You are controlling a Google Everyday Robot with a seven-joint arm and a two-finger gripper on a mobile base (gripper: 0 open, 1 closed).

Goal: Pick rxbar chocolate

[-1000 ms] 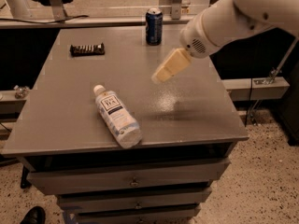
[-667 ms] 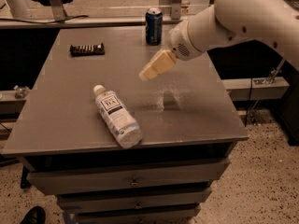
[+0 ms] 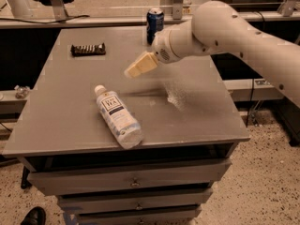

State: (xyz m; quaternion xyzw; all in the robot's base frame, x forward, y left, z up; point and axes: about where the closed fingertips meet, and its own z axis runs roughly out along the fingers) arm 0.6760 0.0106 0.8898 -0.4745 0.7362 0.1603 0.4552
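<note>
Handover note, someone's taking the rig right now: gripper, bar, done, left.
Gripper: in the air over the middle of the table, holding nothing, well right of the bar.
Rxbar chocolate: flat on the table near the far left corner, not yet picked.
Also there: bottle on its side near the front edge, blue can upright at the far edge.
Done: nothing grasped.
Left: reach the bar, grasp it, lift it.

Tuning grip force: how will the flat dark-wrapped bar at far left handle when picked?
The dark-wrapped rxbar chocolate lies flat, so it probably won't roll, though it may slide on the grey table. Small and thin: likely light. The gripper hovers mid-table, to its right.
</note>
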